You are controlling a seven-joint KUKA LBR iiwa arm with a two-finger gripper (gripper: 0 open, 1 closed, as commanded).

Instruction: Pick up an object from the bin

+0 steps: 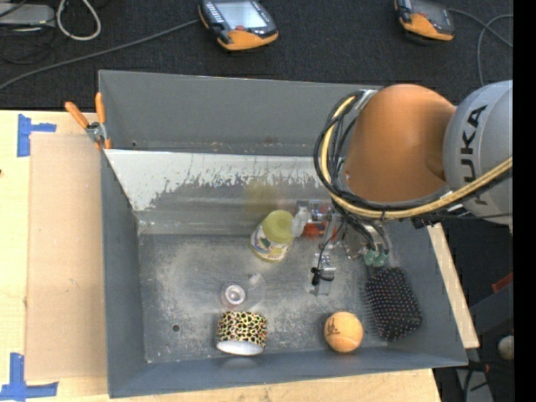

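**A:** What is hard to make out?

**B:** The gripper point(322, 273). It hangs just right of the yellow-green cup point(275, 234) and a little nearer the front, over bare floor of the bin point(167, 141). The arm's orange cover point(394, 145) and its cables hide its upper part. I cannot tell whether it is open or closed.

**A:** Anything else half hidden?

**B:** A small reddish bit point(315, 219) close on the cup's right, behind the cables. I cannot tell what it is.

**A:** And around the cup?

**B:** A black bristly brush point(392, 302) lies well to its right, beyond the gripper. An orange ball point(343, 331) sits front-right of the cup, near the brush. A leopard-print cup point(242, 332) lies on its side straight in front, with a small clear round thing point(234, 294) between the two cups.
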